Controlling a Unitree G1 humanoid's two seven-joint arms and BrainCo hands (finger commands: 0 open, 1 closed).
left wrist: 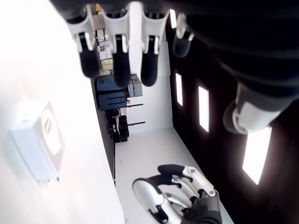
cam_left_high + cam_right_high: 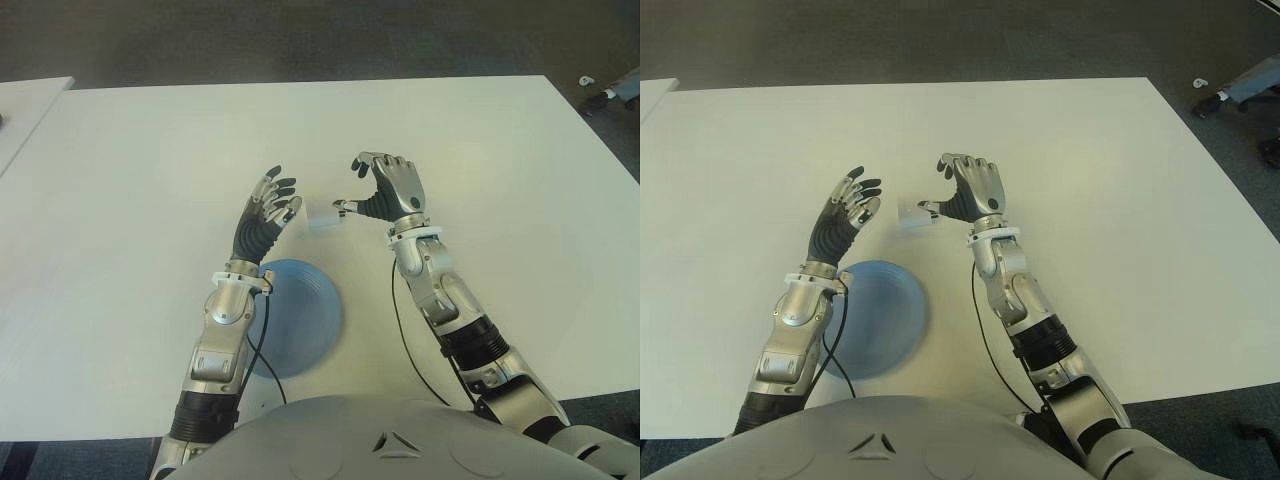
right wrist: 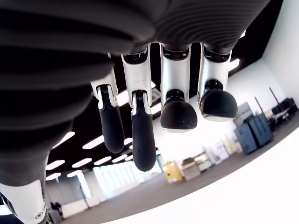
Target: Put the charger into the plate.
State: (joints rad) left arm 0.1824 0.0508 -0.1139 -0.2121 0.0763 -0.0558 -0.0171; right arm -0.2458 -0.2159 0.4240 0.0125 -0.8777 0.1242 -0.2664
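The charger (image 2: 325, 216) lies on the surface (image 2: 150, 170) between the spread, empty left hand (image 2: 268, 212) and right hand (image 2: 388, 188), beyond the plate (image 2: 300, 315).

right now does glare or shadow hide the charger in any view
Left eye view: the white charger blends into the bright white table, with only a faint shadow marking its edge. Left wrist view: it stands out better, its grey face visible. Right wrist view: only the right hand fingers, no charger.
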